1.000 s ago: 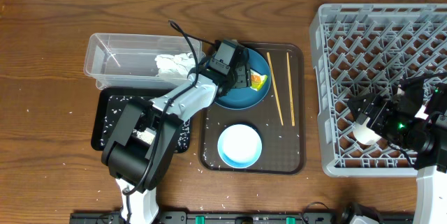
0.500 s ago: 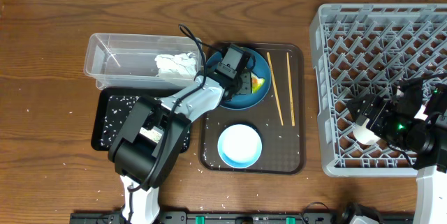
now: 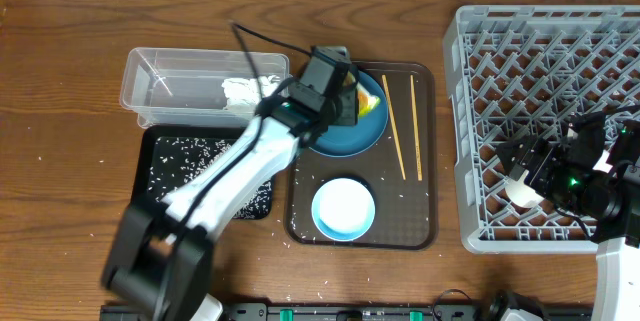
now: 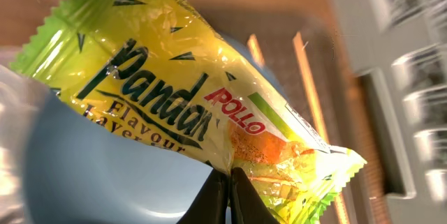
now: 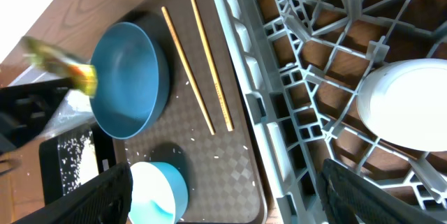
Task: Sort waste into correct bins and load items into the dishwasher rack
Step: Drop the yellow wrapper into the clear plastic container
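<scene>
We see the grey dishwasher rack [image 3: 550, 111] at 3 o'clock on the table, with 1 white cup [image 3: 520, 193] inside near its 7 o'clock corner. The right gripper [image 5: 225, 182] hangs over that corner, fingers spread wide, nothing between them.

The brown serving tray [image 3: 430, 161] is mid-table. The clear tub [image 3: 170, 86] is at its 10 o'clock, with crumpled tissue [image 3: 245, 91] at the tub's 3 o'clock end. The black tray [image 3: 160, 161], at 6 o'clock of the tub, is speckled with rice grains [image 3: 175, 146].

On the brown tray, the blue plate [image 3: 350, 136] is at 11 o'clock, the white bowl [image 3: 343, 209] at 7 o'clock, and 2 chopsticks [image 3: 392, 141] lie side by side at 3 o'clock of the plate.

The left gripper [image 4: 227, 182] has its tips pressed together, pinching the lower edge of the snack wrapper [image 4: 209, 112], which is over the plate's 1 o'clock rim.
</scene>
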### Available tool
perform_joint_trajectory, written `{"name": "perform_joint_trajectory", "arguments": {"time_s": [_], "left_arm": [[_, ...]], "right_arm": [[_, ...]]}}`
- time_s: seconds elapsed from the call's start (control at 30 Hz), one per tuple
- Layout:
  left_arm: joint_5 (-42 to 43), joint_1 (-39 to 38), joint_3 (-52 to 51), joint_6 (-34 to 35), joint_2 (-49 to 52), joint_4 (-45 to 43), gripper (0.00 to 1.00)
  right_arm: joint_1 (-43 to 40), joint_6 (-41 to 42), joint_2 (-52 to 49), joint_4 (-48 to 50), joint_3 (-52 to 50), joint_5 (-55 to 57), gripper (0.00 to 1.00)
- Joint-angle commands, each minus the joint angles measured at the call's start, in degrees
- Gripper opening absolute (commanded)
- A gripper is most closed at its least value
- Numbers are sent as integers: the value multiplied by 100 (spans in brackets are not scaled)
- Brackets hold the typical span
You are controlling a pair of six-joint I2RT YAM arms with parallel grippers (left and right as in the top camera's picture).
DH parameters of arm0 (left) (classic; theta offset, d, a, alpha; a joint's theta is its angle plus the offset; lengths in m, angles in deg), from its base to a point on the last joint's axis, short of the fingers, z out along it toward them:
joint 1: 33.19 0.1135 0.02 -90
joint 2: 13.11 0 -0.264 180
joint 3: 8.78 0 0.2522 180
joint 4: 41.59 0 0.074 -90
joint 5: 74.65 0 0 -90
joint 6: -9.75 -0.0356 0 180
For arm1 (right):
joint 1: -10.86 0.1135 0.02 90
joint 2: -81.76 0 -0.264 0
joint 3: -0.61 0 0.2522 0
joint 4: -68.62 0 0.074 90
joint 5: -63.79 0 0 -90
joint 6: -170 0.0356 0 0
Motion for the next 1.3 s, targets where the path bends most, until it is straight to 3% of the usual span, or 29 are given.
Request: {"name": "perform_joint_trajectory", "arguments": {"time_s": [0.0, 0.13, 0.33, 0.37, 0.4, 0.43, 0.47, 0.53, 0.63, 0.77, 0.83, 1.07, 1.13, 1.27], "left_arm": [[-835, 94, 24, -179, -221, 254, 6], [-1893, 411, 22, 37, -181, 557, 6], [-1766, 1333, 17, 341, -74, 509, 6], [-1565, 1493, 20, 337, -74, 476, 10], [-1349, 1617, 20, 304, -74, 452, 23], [-1067, 1744, 28, 175, -76, 435, 49], [-820, 1847, 44, 28, -76, 444, 62], [-306, 1976, 57, -372, -96, 452, 70], [284, 2039, 63, -896, -258, 702, 74], [442, 1980, 63, -940, -787, 1244, 75], [551, 1923, 63, -1099, -1246, 1550, 75], [581, 1744, 61, -1362, -3016, 2402, 77], [525, 1744, 61, -1362, -3412, 2575, 84], [361, 1744, 61, -1362, -3969, 2785, 86]], "right_arm": [[48, 26, 9, -7, -24, -11, 83], [48, 26, 9, -4, -24, -11, 83], [48, 26, 9, 22, -24, -11, 83], [48, 26, 9, 20, -24, -11, 83], [48, 26, 9, 20, -24, -9, 83], [48, 26, 9, 20, -24, -9, 82], [48, 26, 9, 22, -24, -9, 83], [48, 26, 9, 20, -24, -9, 83], [48, 24, 9, 15, -24, -9, 83], [48, 24, 9, -4, -24, -11, 85], [48, 24, 9, -4, -24, -9, 99], [48, 26, 9, -9, -24, -9, 99], [48, 24, 9, -7, -24, -4, 99], [48, 24, 9, -7, -24, -4, 99]]}}
